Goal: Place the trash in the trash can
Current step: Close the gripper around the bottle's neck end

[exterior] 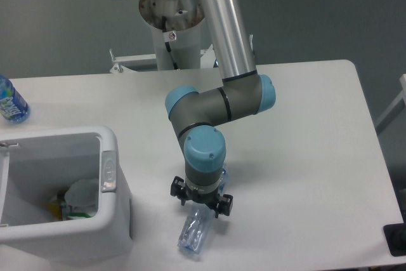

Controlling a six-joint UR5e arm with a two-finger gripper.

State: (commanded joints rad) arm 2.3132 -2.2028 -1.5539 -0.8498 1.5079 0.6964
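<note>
One arm reaches from its post at the far side of the table (304,157), its silver upper link slanting down to a grey elbow with blue caps, then folding back left and turning straight down at the wrist. The gripper (200,202) hangs below the wrist, pointing down at the near middle of the table, directly over the middle of the bottle (194,231). Its black fingers show on both sides, spread wide and holding nothing.

The bottle is clear, crushed and long, lying on the table at a slight tilt, its far end sticking out beyond the gripper and its near end close to the table's near edge. A bluish tint shows along it.

To the left stands the bin (114,220), white with a thick rim and a grey oval latch (108,171) on its right side. Inside lies a crumpled white sheet (82,196) among other scraps. The bottle lies just right of the bin, outside it.

A blue-labelled water bottle (11,101) stands at the far left edge.
</note>
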